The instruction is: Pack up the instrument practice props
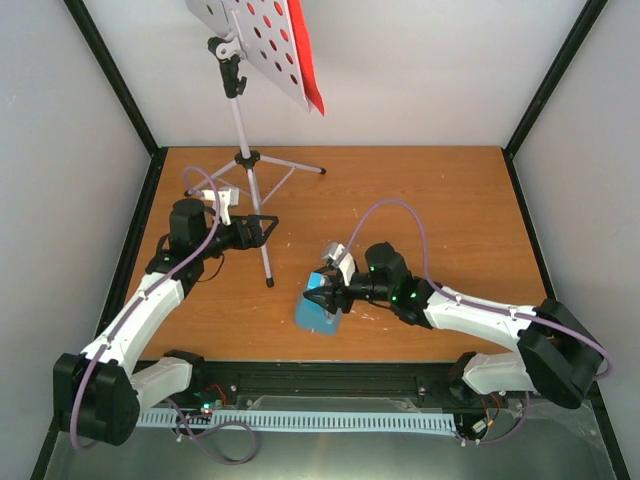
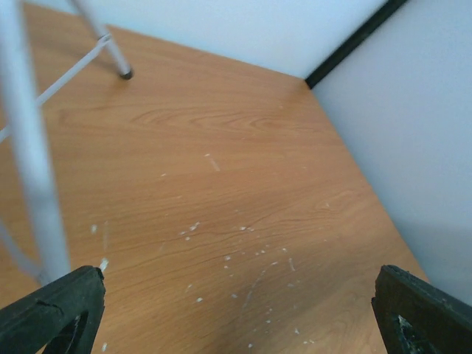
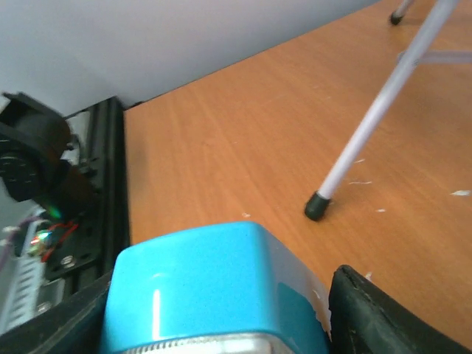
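The white hole-punched music stand (image 1: 262,45) rises at the back left on silver tripod legs (image 1: 250,165), with a red music sheet (image 1: 308,62) on its desk; no green sheet shows. My left gripper (image 1: 266,228) is open and empty beside the near tripod leg (image 2: 29,155), which stands just left of its fingers; the gripper (image 2: 236,310) hovers over bare wood. The small blue metronome (image 1: 316,308) is held up off the wood near the front middle. My right gripper (image 1: 328,290) is shut on the metronome (image 3: 206,287), one finger against each side.
The wooden table (image 1: 420,200) is enclosed by white walls with black corner posts. A tripod foot (image 3: 318,206) rests on the wood just beyond the metronome. A black rail and cable tray (image 1: 300,415) run along the near edge.
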### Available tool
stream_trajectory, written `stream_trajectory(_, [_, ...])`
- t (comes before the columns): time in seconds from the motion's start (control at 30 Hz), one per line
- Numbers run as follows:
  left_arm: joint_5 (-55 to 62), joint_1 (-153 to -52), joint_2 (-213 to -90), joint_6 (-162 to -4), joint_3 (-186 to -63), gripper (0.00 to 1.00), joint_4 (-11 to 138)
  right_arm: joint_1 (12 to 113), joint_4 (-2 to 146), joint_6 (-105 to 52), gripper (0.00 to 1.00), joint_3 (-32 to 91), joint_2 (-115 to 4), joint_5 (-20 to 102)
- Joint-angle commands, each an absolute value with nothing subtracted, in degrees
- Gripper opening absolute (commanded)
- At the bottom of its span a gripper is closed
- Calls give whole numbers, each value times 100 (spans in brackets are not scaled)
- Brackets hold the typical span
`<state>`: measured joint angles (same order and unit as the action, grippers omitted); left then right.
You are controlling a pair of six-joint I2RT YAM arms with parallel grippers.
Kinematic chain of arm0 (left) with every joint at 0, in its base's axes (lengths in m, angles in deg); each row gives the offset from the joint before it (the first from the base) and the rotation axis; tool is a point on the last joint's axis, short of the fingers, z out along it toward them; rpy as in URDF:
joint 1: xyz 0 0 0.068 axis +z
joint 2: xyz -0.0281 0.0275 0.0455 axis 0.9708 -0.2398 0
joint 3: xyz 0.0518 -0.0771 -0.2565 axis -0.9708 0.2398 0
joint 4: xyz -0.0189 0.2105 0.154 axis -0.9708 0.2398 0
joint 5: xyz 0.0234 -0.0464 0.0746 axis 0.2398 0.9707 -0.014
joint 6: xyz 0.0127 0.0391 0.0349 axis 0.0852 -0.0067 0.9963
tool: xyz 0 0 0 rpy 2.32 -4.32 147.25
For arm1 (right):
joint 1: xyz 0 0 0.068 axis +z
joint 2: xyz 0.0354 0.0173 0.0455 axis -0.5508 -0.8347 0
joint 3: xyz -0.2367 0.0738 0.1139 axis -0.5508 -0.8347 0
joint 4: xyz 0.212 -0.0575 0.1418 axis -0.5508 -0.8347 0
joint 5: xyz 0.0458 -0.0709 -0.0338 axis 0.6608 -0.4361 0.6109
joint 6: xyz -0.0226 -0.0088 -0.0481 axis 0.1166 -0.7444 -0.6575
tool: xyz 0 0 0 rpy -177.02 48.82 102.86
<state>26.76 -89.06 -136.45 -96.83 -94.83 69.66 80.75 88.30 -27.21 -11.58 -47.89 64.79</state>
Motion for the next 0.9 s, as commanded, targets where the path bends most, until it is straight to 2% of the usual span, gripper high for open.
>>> stream_trajectory(0.0, [2624, -8644, -13663, -10113, -9322, 99, 7093, 8376, 8779, -2931, 64, -1449, -4633, 4468])
stream_trajectory(0.27, [1965, -8630, -13845, -10255, -9489, 100, 7239, 8250, 8256, -2125, 60, -1508, -4441, 1367])
stream_trajectory(0.67, [1162, -8632, -14732, -10323, -10200, 99, 7133, 6453, 7743, -1621, 61, -1495, -4315, 950])
stream_trajectory(0.73, [1146, -8632, -14877, -10217, -10251, 95, 7044, 6202, 7695, -1604, 61, -1497, -4317, 907])
stream_trajectory(0.87, [1081, -8634, -15178, -10063, -10436, 79, 6971, 5700, 7519, -1516, 69, -1432, -4312, 933])
